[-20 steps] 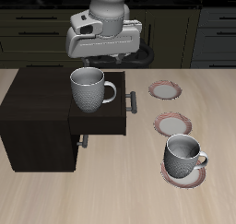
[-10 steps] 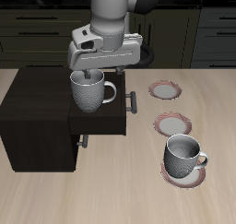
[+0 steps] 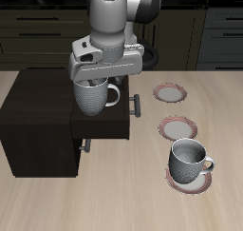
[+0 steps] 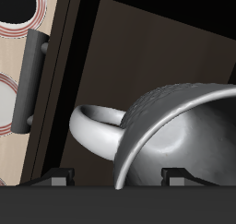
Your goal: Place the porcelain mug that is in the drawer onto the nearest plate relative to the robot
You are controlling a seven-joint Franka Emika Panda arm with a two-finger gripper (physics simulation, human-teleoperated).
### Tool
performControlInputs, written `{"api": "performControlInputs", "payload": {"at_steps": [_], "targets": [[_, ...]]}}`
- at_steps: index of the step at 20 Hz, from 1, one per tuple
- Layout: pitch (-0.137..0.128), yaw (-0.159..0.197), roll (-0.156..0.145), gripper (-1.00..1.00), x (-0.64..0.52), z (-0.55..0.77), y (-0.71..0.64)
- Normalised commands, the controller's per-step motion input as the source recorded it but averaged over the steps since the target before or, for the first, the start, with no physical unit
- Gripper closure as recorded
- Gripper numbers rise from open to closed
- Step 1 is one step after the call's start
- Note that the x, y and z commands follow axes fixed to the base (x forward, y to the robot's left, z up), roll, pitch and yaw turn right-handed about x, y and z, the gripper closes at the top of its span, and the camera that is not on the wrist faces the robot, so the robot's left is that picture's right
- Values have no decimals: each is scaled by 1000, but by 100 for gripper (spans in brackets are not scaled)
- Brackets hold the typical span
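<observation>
The porcelain mug [image 3: 92, 100] stands upright in the open drawer [image 3: 106, 130] of the dark cabinet, its loop handle toward the drawer's grey bar handle [image 3: 136, 103]. My gripper [image 3: 91, 82] is open and low over the mug's rim, with fingers at either side of the rim. The wrist view shows the mug [image 4: 175, 126] close up, with its loop handle [image 4: 92, 131] and the gripper [image 4: 118, 179] just over the rim. The plate nearest the robot's base [image 3: 172, 92] lies bare beside the drawer, farthest back of three.
A second bare plate [image 3: 178, 128] lies nearer the front. A look-alike mug [image 3: 190, 159] stands on the third plate [image 3: 180, 184] near the table's front edge. The dark cabinet [image 3: 38, 121] stands beside the drawer. Kitchen cupboards stand behind the table.
My gripper has come down from above the drawer to the mug's rim. The mug and the plates have not moved.
</observation>
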Motion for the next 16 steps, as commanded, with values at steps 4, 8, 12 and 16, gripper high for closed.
{"api": "performControlInputs", "payload": {"at_steps": [4, 8, 12, 16], "targets": [[-4, -30, -9, 100, -30, 43, -68], [-16, -18, -29, 100, 0, 96, -163], [-59, -23, -43, 100, -62, 315, -132], [-104, -69, -99, 100, -196, 621, -156]]}}
